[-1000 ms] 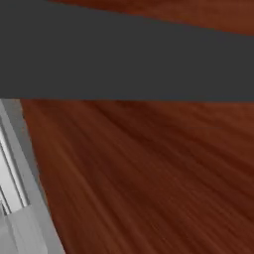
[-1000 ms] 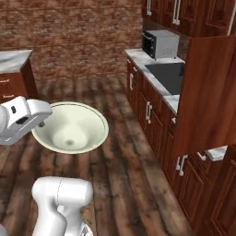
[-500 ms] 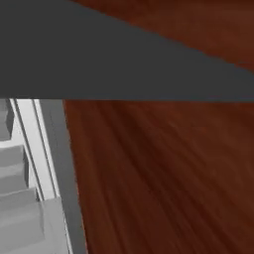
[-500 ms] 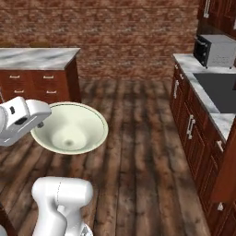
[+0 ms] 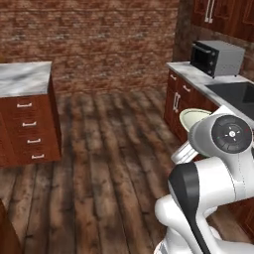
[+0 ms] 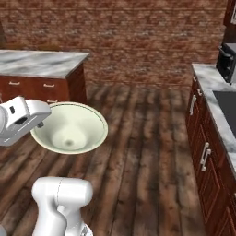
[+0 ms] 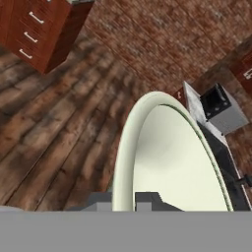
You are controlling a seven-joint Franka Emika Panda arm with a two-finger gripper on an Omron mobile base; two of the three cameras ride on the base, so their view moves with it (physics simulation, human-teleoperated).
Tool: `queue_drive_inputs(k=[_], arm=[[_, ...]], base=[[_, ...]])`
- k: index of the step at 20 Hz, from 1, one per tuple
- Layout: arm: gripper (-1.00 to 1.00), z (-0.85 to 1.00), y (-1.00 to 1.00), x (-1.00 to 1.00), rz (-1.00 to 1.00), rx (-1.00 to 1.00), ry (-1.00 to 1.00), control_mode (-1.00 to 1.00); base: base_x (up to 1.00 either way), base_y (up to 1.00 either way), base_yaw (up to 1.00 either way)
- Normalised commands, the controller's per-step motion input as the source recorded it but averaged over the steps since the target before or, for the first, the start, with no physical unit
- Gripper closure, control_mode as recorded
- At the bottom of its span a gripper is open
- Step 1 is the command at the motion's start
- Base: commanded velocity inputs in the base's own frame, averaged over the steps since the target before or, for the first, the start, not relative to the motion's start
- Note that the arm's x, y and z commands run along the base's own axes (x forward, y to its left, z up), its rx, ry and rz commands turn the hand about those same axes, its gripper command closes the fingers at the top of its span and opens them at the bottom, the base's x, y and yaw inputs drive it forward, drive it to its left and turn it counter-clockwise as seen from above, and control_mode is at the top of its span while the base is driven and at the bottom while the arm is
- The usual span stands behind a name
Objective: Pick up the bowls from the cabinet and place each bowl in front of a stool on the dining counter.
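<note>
Clamped on the rim of a cream bowl (image 6: 70, 128), gripper (image 7: 124, 199) at the bottom centre of the hand view. Bowl at left centre of the right base view, carried above the wooden floor (image 6: 138, 161). Marble-topped drawer unit (image 5: 27, 116) at left, microwave (image 5: 217, 57) on the worktop (image 5: 198, 74) at upper right.

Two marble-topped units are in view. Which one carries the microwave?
The marble worktop along the right wall, beside the sink, carries the microwave. The freestanding drawer unit on the left shows a bare marble top.
</note>
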Motion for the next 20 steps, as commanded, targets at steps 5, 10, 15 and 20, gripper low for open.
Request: queue_drive_inputs(k=[5, 10, 15, 20], arm=[[1.00, 0.00, 0.00, 0.00, 0.00, 0.00, 0.00, 1.00], [1.00, 0.00, 0.00, 0.00, 0.00, 0.00, 0.00, 1.00], [1.00, 0.00, 0.00, 0.00, 0.00, 0.00, 0.00, 1.00], [1.00, 0.00, 0.00, 0.00, 0.00, 0.00, 0.00, 1.00]], base=[[1.00, -0.51, 0.24], [1.00, -0.51, 0.23], [1.00, -0.48, 0.29], [1.00, -0.51, 0.37]])
